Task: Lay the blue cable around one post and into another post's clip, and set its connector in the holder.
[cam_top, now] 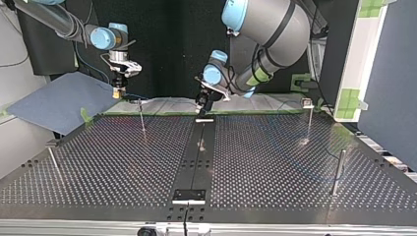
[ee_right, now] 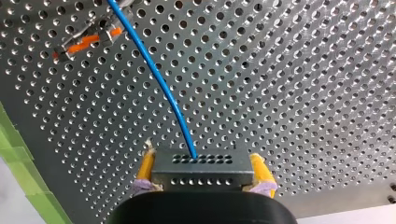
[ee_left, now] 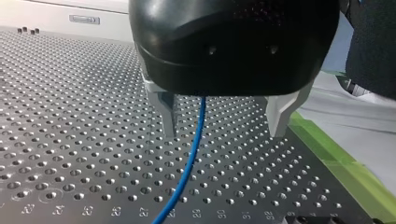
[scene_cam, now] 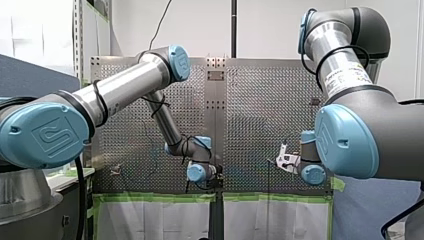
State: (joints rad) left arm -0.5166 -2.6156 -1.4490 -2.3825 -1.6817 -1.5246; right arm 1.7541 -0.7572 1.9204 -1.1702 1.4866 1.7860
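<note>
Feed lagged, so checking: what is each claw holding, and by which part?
My right claw clamps the connector by its two end faces. My left claw is open; the blue cable only passes between its jaws.

My left arm [scene_cam: 125, 85] and my right arm [scene_cam: 325, 37] are silver-grey tubes with dark grey joint housings and light blue round caps [scene_cam: 42, 135] embossed with a logo. Thin black cables [scene_cam: 100, 102] loop around them. My left gripper [ee_left: 224, 134] has a glossy black rounded body and pale metal fingers [ee_left: 168, 116]. My right gripper [ee_right: 203, 168] has a black body and yellow pads [ee_right: 261, 170].
</note>
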